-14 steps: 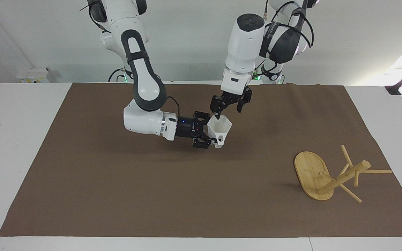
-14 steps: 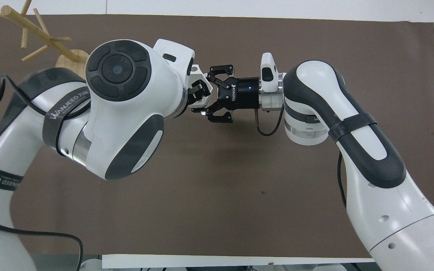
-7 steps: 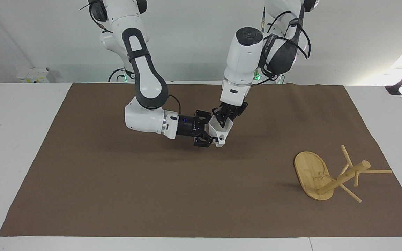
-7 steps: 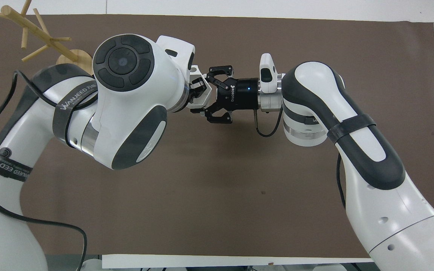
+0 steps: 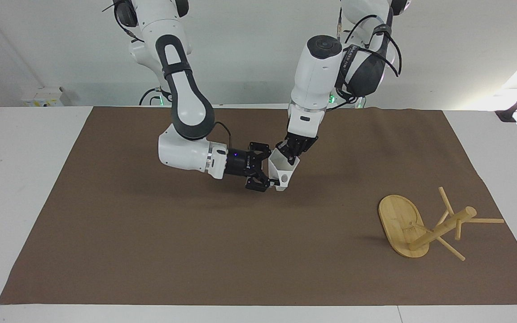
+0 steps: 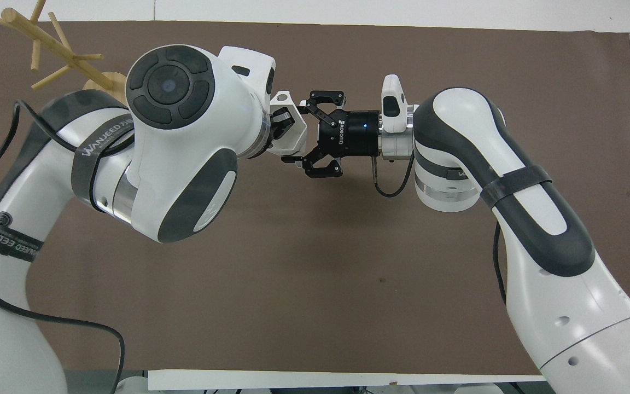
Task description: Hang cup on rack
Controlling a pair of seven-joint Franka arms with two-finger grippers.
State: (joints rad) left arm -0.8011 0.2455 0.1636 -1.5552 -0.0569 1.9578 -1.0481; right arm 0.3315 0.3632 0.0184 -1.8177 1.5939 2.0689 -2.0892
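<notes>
The white faceted cup [image 5: 286, 169] is held a little above the middle of the brown mat, rim up and handle toward the mat. My right gripper [image 5: 273, 170] reaches in sideways and is opening at the cup's body. My left gripper [image 5: 291, 151] comes down from above and is shut on the cup's rim. In the overhead view the cup [image 6: 292, 137] sits between the right gripper [image 6: 296, 131] and the left wrist. The bamboo rack [image 5: 440, 229] lies tipped over at the left arm's end of the table, with its oval base [image 5: 400, 220] on edge.
The brown mat [image 5: 151, 233] covers most of the white table. In the overhead view the rack [image 6: 47, 44] lies at the mat's farthest corner, partly hidden by my left arm [image 6: 173, 137].
My left gripper has come down onto the cup and shut on its rim. My right gripper has opened wider, and the cup has barely moved.
</notes>
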